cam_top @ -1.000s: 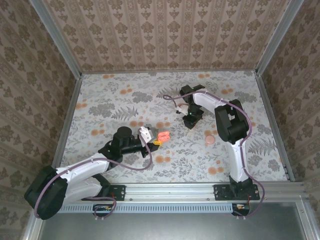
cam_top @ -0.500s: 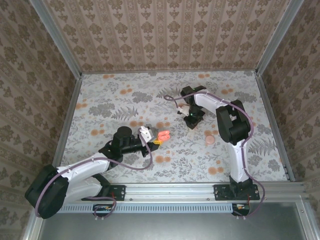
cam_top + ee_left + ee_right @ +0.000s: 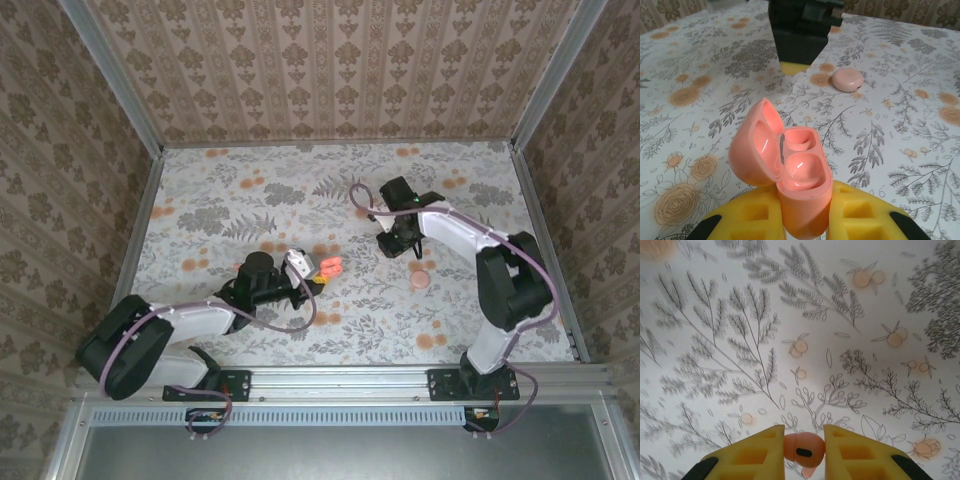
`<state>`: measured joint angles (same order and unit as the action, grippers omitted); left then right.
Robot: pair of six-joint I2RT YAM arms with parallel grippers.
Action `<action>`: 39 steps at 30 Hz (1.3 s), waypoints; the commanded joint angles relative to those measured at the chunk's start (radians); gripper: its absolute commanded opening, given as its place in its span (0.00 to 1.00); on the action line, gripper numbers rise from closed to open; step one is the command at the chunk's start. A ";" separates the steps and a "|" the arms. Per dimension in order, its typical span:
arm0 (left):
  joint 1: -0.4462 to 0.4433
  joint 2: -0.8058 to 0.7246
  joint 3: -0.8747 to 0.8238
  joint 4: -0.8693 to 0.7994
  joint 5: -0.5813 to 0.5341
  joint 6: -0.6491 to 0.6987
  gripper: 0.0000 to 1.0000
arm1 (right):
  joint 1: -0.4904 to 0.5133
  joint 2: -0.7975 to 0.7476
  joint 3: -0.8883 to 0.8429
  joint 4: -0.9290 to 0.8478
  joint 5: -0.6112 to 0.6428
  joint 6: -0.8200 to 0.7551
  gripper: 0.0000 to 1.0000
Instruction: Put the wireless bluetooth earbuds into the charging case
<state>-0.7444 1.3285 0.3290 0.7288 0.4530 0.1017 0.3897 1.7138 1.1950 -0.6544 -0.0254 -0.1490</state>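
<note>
The worktop [image 3: 200, 190] is covered with a pale cloth printed with grey ferns and orange blossoms. Walls [image 3: 330, 70] papered in a brown damask pattern close it in on the left, far and right sides. An aluminium rail [image 3: 350, 380] runs along its near edge.

The left arm comes in from the near-left corner. The left gripper [image 3: 312, 275] sits just near-left of the worktop's middle, pinching the charging case [image 3: 330, 266]. In the left wrist view its yellow pads [image 3: 755, 215] press against the lower body of the case [image 3: 790, 165] from both sides. The case stands upright along the fingers, its long axis pointing away from the wrist. The lid is swung open to the left on its hinge and the two glossy hollows face up towards the far side. The pads hide the base of the case, so I cannot tell whether it touches the cloth.

Right of the middle, the right gripper [image 3: 400, 243] points down at the worktop, well apart from the case. In the right wrist view its yellow pads [image 3: 755, 455] are pressed together on a coral earbud [image 3: 804, 447]. The bud's rounded body lies crosswise between them, a dark oval mark faces the camera, and the stem points towards the bottom edge, where it is cut off.

Just near-right of that gripper, a round pale-pink disc [image 3: 421, 280] lies flat on the cloth.
</note>
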 commanded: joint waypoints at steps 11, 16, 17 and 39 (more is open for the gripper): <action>-0.009 0.243 0.066 0.334 0.011 -0.113 0.11 | 0.057 -0.371 -0.459 0.719 -0.099 0.473 0.22; -0.010 0.282 0.082 0.377 0.018 -0.135 0.12 | 0.092 -0.455 -0.578 0.907 -0.099 0.553 0.22; -0.010 0.288 0.084 0.387 0.018 -0.141 0.12 | 0.100 -0.466 -0.595 0.933 -0.097 0.562 0.22; -0.015 0.318 0.100 0.458 0.026 -0.196 0.11 | 0.225 -0.412 -0.626 1.153 -0.085 0.602 0.22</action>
<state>-0.7528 1.6524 0.4114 1.1507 0.4633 -0.0761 0.6056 1.2858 0.5518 0.4541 -0.1093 0.4458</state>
